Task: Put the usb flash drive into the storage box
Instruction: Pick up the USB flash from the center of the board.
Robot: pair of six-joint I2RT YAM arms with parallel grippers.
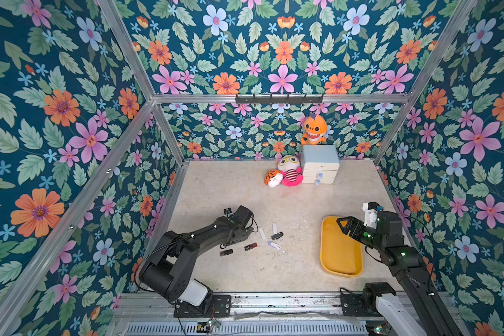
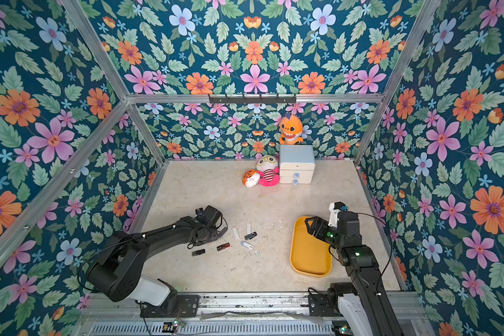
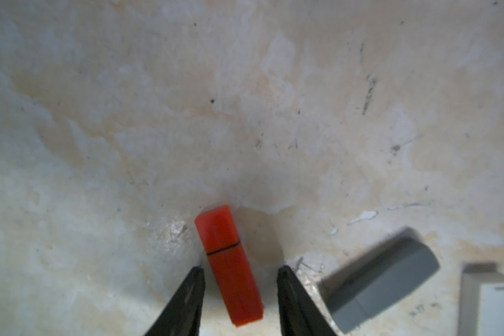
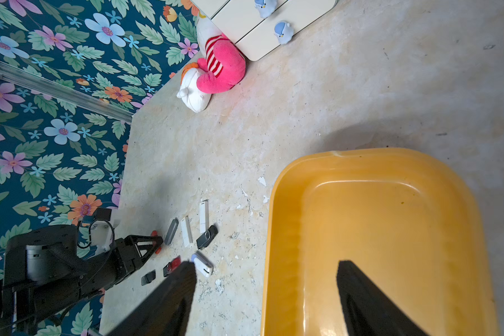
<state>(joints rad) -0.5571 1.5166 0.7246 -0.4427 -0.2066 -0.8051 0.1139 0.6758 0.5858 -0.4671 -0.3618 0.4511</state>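
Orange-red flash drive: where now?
The orange-red flash drive lies on the table between the left gripper's open jaws in the left wrist view, grey flash drive beside it.

red flash drive (image 3: pixel 229 261) has thin strips of bare surface (image 3: pixel 245 116) on both sides, left fingers (image 3: pixel 189 302) sit in them. grey drive (image 3: pixel 381 279) crowds just beside one finger. wide bare lane runs between the other drives (image 1: pixel 277 236) and the yellow storage box (image 4: pixel 376 154); box is open on top, only the right fingers (image 4: pixel 358 305) hang above its far end.

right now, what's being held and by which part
Nothing held: left gripper straddles the red flash drive, gaps on both sides; right gripper open, empty.
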